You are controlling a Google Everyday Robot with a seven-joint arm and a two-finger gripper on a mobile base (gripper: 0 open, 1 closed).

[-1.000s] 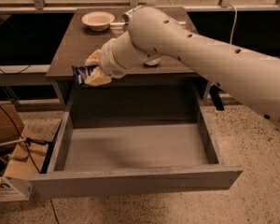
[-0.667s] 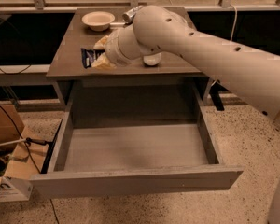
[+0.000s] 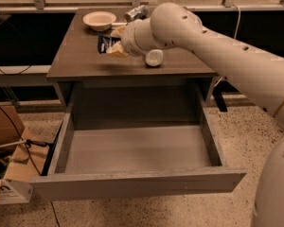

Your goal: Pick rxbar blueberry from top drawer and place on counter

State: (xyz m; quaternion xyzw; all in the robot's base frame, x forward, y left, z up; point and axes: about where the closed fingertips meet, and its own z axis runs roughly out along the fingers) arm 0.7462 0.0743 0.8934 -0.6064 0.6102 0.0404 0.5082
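Within the last second the end effector has carried the rxbar blueberry up from the front lip of the worktop and further in, so the bar now sits low over the surface just on the drawer side of the bowl. It is nearer to that bowl than it was a moment ago. The top drawer, below and well in front of the bowl, lies open with a bare grey bottom, so the picking half looks done and only the set-down and release remain. The end effector is opening around the bar, a yellowish finger on either side of it (whether the wrapper already touches the surface cannot be told). The bar lies roughly flat. Its free dark end juts out of the fingers away from the arm, and its long axis appears to run about parallel with the worktop's front edge, though the half between the fingers is hidden.
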